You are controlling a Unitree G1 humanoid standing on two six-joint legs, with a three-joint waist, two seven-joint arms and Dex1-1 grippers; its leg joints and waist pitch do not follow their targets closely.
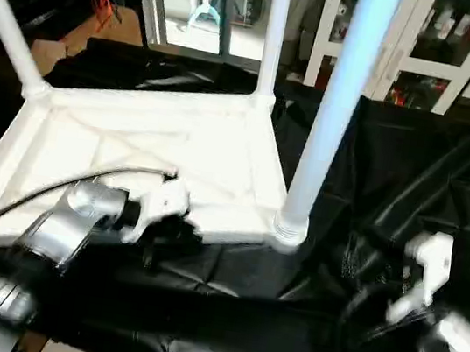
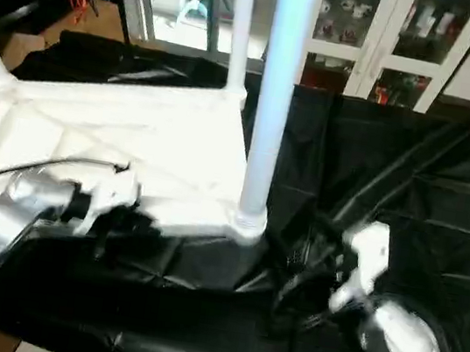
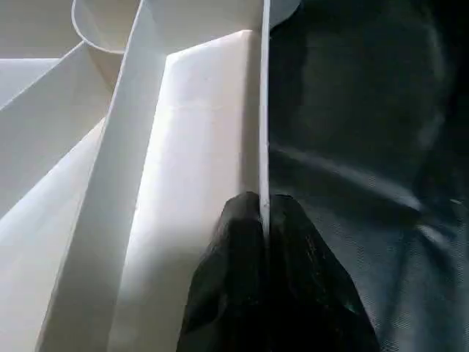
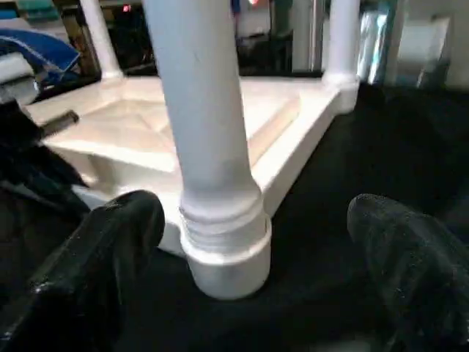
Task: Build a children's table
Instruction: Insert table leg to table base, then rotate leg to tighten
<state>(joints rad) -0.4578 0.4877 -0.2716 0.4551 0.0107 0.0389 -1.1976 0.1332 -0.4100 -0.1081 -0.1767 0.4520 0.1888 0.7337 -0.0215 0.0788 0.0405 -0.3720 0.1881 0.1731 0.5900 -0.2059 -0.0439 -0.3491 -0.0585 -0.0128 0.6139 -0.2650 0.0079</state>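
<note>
leg upright in its socket, just ahead of the wide-open right gripper (image 4: 249, 242)

tabletop (image 1: 132, 152) lies upside down on black sheet (image 1: 411, 185); leg (image 1: 333, 111) stands vertical at its near corner. left gripper (image 3: 264, 220) pinches the tabletop's rim.

Left gripper (image 3: 264, 220) clamped on the tabletop (image 3: 198, 147) edge wall: thin white rim runs straight away from the fingertips, one black finger (image 3: 231, 249) on the inner side, the other on the outer side, both touching the wall. Inner side of the pincer: white underside, a raised rib (image 3: 110, 191) running diagonally alongside, recessed panel between rib and rim. Far ahead, past the fingertips, a round corner socket (image 3: 106, 26), open. Outer side of the pincer: black sheet (image 3: 366, 147) with creases, lying right up against the rim.
</note>
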